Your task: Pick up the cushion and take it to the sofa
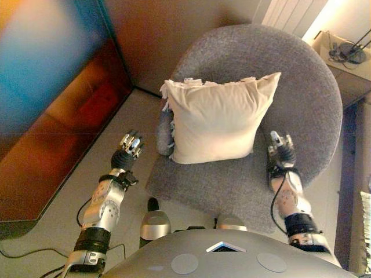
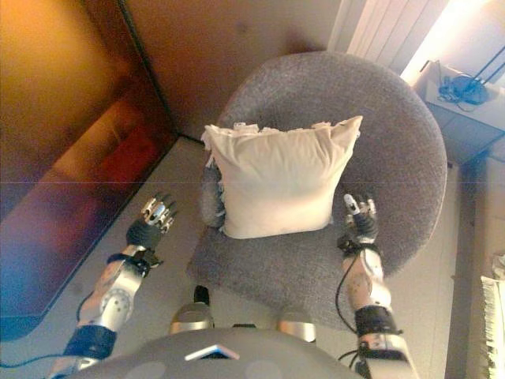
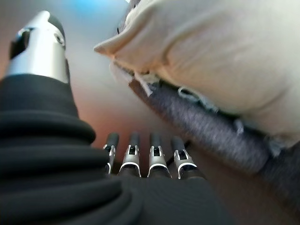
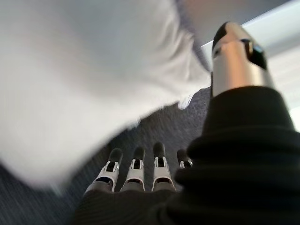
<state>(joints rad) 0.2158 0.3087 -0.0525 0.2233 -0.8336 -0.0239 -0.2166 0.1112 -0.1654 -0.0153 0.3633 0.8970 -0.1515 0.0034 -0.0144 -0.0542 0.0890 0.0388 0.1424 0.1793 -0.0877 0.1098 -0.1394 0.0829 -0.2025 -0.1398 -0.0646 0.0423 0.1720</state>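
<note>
A cream cushion (image 1: 217, 119) with frilled edges leans upright on the seat of a round grey armchair (image 1: 301, 75). My left hand (image 1: 130, 148) hovers over the floor just left of the chair, apart from the cushion, fingers straight and open. My right hand (image 1: 281, 152) is over the seat just right of the cushion's lower corner, also open and holding nothing. The left wrist view shows the cushion (image 3: 220, 51) above the grey seat edge past my fingers (image 3: 157, 157). In the right wrist view the cushion (image 4: 79, 79) fills the space beyond my fingers (image 4: 136, 168).
A dark glossy cabinet front (image 1: 52, 110) runs along the left. A brown wall (image 1: 162, 35) stands behind the chair. A small side table (image 1: 348, 58) with a black object and cables sits at the upper right. Pale floor (image 1: 75, 197) lies between cabinet and chair.
</note>
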